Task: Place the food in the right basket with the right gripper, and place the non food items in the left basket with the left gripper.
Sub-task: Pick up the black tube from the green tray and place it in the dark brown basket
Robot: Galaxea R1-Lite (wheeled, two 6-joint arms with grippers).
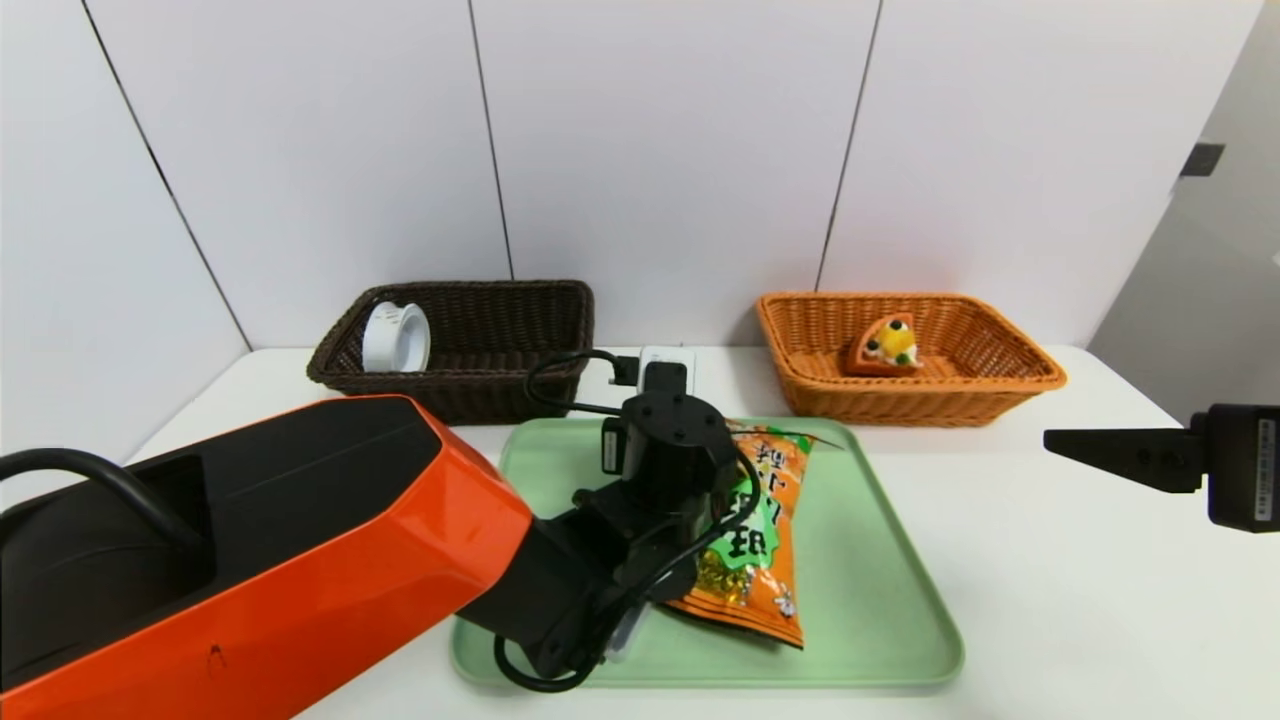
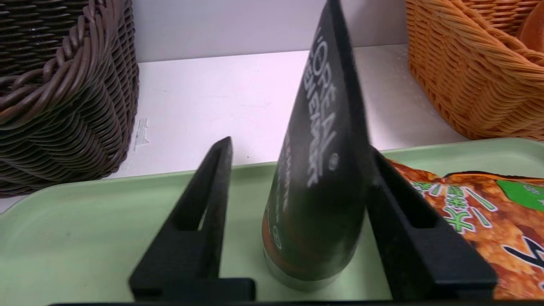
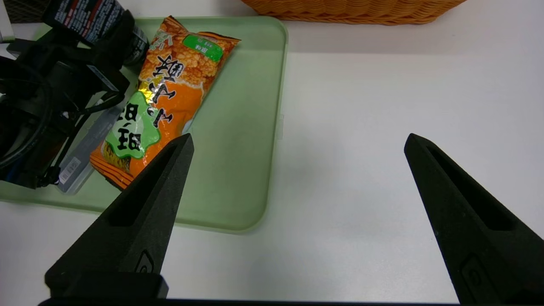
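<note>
A dark cone-shaped tube (image 2: pixel 323 170) stands upright on the green tray (image 2: pixel 85 221). My left gripper (image 2: pixel 300 144) is open around it: one finger touches its side and the other finger (image 2: pixel 204 199) stands apart from it. In the head view the left wrist (image 1: pixel 665 440) hides the tube. The orange snack bag (image 1: pixel 765 540) lies on the tray beside it, with a slim grey case (image 3: pixel 80 157) next to the bag. A white roll (image 1: pixel 395 338) sits in the dark brown basket (image 1: pixel 480 400). The cake wedge (image 1: pixel 885 347) sits in the orange-tan basket (image 1: pixel 900 400). My right gripper (image 3: pixel 298 138) hovers open and empty over the table right of the tray.
Both baskets stand against the back wall, the dark one left and the orange-tan one right. The white box (image 1: pixel 667 355) with a black cable seen between them in the head view is part of my left wrist. My left arm's orange shell (image 1: pixel 250 560) covers the near left of the table.
</note>
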